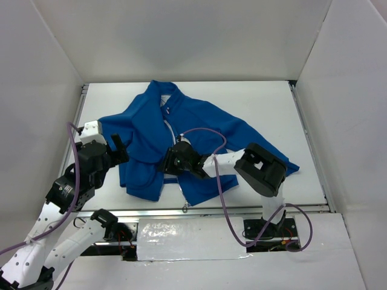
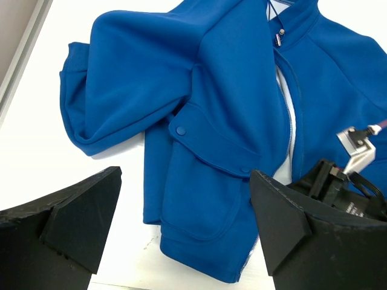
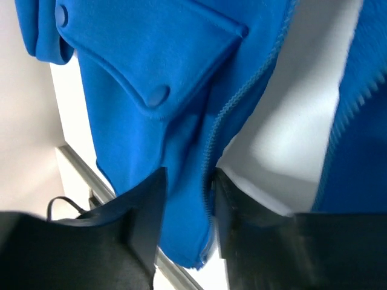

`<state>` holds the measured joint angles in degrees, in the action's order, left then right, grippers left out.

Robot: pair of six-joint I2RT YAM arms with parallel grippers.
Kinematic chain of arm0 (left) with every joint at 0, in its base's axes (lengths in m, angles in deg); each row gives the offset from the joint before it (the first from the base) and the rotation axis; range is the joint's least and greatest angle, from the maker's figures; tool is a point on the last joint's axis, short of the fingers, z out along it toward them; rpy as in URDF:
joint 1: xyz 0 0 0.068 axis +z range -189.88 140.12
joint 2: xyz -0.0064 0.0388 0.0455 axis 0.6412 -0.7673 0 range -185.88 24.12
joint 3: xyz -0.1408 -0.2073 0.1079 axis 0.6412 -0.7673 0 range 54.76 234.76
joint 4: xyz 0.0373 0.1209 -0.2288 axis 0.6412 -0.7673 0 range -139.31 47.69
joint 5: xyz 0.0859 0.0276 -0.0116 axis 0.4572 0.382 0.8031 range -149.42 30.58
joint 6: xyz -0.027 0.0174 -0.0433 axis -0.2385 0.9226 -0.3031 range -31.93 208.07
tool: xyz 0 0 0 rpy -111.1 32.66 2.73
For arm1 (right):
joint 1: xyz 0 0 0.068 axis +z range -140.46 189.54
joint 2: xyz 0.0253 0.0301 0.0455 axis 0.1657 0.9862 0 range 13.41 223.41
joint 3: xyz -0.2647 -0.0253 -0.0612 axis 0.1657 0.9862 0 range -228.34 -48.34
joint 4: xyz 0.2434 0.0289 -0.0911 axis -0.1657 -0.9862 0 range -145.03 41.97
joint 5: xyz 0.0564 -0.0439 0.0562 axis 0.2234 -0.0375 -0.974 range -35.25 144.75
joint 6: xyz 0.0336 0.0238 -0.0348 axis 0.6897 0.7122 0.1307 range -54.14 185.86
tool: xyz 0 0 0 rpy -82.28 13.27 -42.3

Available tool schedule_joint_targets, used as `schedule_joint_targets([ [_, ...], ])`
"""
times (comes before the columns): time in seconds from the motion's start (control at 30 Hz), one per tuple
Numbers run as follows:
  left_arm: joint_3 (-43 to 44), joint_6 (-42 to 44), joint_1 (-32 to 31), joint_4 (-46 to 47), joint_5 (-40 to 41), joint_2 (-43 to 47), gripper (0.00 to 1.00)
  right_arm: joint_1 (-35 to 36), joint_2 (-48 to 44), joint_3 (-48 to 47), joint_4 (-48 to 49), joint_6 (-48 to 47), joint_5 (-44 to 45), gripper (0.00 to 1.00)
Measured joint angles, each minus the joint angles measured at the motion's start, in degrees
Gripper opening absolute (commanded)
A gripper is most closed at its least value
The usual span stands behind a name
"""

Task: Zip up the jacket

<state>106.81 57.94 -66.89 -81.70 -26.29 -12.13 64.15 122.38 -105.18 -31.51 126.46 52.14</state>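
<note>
The bright blue jacket [image 1: 193, 121] lies face up on the white table [image 1: 272, 103], collar at the far side, its front open along the zipper [image 2: 289, 115]. My right gripper [image 1: 171, 162] sits low on the jacket's front. In the right wrist view [image 3: 189, 175] it is partly open around the blue front edge that carries the zipper teeth [image 3: 242, 96], beside the white lining [image 3: 290, 121]. My left gripper [image 1: 120, 148] is open and empty just left of the jacket. In the left wrist view [image 2: 185, 175] it hovers over the patch pocket [image 2: 205, 199]. The zipper pull is visible.
White walls close in the table on the left, back and right. A metal rail [image 1: 242, 211] runs along the near edge, just below the jacket's hem. The right sleeve [image 1: 272, 154] reaches under the right arm. A purple cable [image 1: 205, 133] loops over the jacket.
</note>
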Motion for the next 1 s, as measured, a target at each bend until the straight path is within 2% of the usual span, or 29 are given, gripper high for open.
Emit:
schedule_joint_targets([
  [0.03,0.0,0.0,0.0,0.0,0.0,0.0,1.00,-0.2,0.6,-0.4,0.5,0.0,-0.3,0.31],
  [0.13,0.0,0.0,0.0,0.0,0.0,0.0,0.99,-1.0,1.9,-0.7,1.3,-0.1,-1.6,0.16],
  [0.17,-0.1,0.0,0.0,0.0,0.0,0.0,0.99,-1.3,2.1,-0.7,1.3,0.0,-2.0,0.05],
  [0.2,-0.1,0.0,0.0,0.0,0.0,0.1,0.99,-1.6,2.2,-0.7,1.3,-0.2,-2.4,0.00],
  [0.33,-0.3,-0.1,0.0,0.0,-0.8,0.1,0.99,-2.3,2.1,-0.4,2.5,0.2,-3.7,0.00],
  [0.43,-0.4,-0.5,0.1,0.1,-5.6,0.4,0.99,-2.9,0.5,4.3,8.8,0.4,-5.9,0.00],
  [0.57,-5.2,-3.5,0.2,3.7,-18.8,2.6,0.99,-5.3,-4.5,12.6,18.3,1.3,-10.8,0.00],
  [0.73,-15.2,-7.9,0.2,9.7,-36.1,2.3,0.97,-8.3,-8.3,14.0,25.2,1.5,-16.4,0.00],
  [0.87,-18.9,-9.2,0.2,10.8,-42.1,1.5,0.97,-8.5,-9.9,14.3,30.2,1.6,-20.3,0.00],
  [0.9,-19.3,-9.2,0.2,11.1,-42.8,1.5,0.96,-8.5,-9.9,14.3,31.5,1.7,-21.4,0.03],
  [0.93,-19.6,-9.3,0.2,11.5,-43.4,1.4,0.96,-8.5,-9.9,14.3,32.3,1.7,-22.3,0.24],
  [1.0,-19.6,-9.4,0.2,11.7,-44.0,1.2,0.97,-8.5,-9.9,14.2,32.3,1.5,-23.5,0.36],
])
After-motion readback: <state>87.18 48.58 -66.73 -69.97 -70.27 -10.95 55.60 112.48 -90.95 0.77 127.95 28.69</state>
